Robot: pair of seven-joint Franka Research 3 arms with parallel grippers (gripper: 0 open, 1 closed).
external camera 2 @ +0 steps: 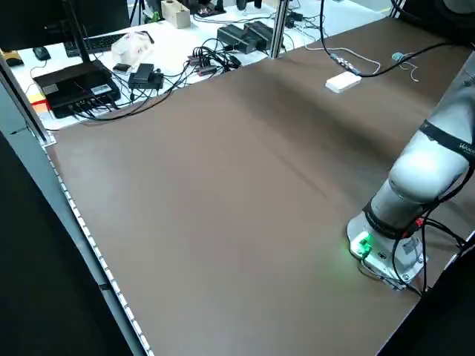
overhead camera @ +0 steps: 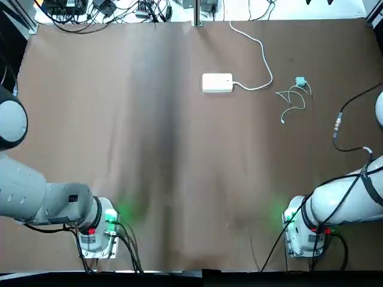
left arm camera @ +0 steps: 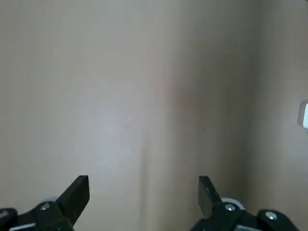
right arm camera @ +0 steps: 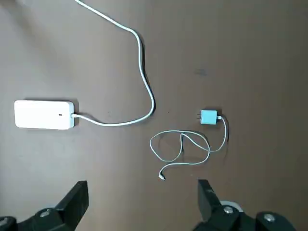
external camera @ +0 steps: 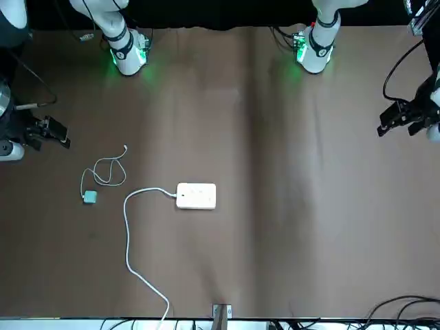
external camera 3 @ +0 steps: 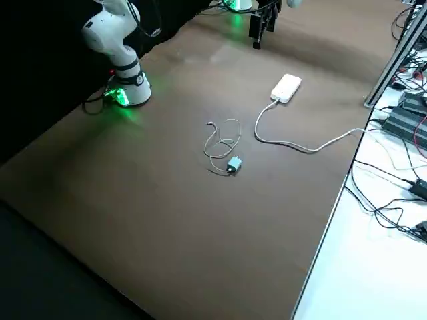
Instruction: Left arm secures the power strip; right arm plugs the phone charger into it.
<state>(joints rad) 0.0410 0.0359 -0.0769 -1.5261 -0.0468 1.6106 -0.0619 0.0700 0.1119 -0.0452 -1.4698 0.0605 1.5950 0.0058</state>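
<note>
— Where is the power strip, the small white rectangular block with rounded corners (overhead camera: 217, 83)?

— Flat on the brown table (overhead camera: 149, 155), toward the far edge and a little to the robot's right of centre. Its thick white cord (overhead camera: 257, 51) leaves the right end, curves, and runs off the far edge.

— And the phone charger?

— The small teal-green plug head (overhead camera: 300, 81) lies on the table to the right of the strip, well apart from it, its metal prongs pointing toward the strip in the right wrist view. Its thin white cable (overhead camera: 292, 101) sits in a loose coil just beside the head, on the robot's side.

— What about the right gripper?

— The black two-finger right gripper (right arm camera: 142, 202) hangs above the table at the right edge, fingers spread wide with nothing between them. Its camera looks down on both the strip (right arm camera: 44, 114) and the charger (right arm camera: 209, 117).

— The left one?

— The left gripper (left arm camera: 143, 197) hovers over bare table at the left side, far from the strip; its fingers are also wide apart and hold nothing. A sliver of the white block shows at the edge of its view.

— Anything else?

— Black cables and boxes (external camera 2: 148, 63) lie on the white bench beyond the table.
</note>
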